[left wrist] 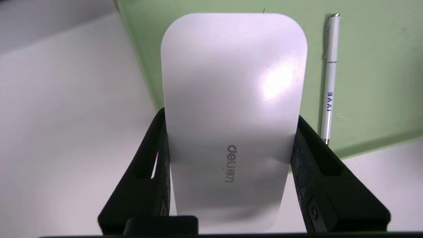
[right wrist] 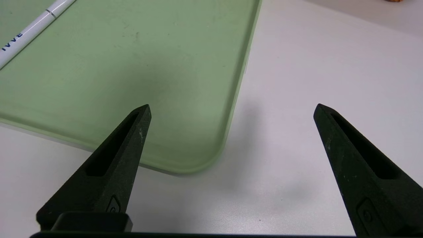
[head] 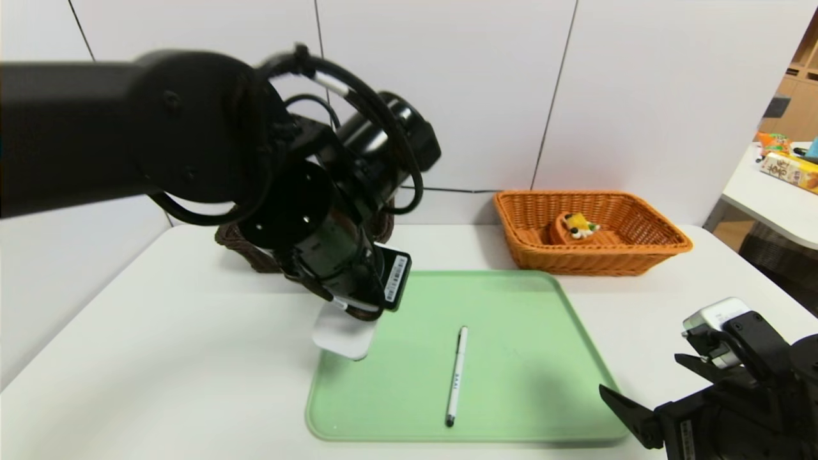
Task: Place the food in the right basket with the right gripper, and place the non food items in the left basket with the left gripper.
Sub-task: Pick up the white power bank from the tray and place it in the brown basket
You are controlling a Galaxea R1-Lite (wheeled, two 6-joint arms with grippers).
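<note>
My left gripper (left wrist: 230,114) is shut on a flat white case (head: 342,335), both pads pressed against its long sides. It holds the case just above the near left corner of the pale green tray (head: 530,358). A slim white pen (head: 455,377) lies on the tray's middle. The food, a toy tart wedge (head: 575,227), sits inside the orange-tan right basket (head: 664,239) at the back right. The dark brown left basket (head: 238,246) is mostly hidden behind my left arm. My right gripper (right wrist: 233,105) hangs open and empty over the table by the tray's near right corner.
The tray has a raised rim (right wrist: 236,99). White wall panels stand right behind both baskets. A side table with colourful packages (head: 789,169) is off to the far right. My left arm blocks much of the table's back left in the head view.
</note>
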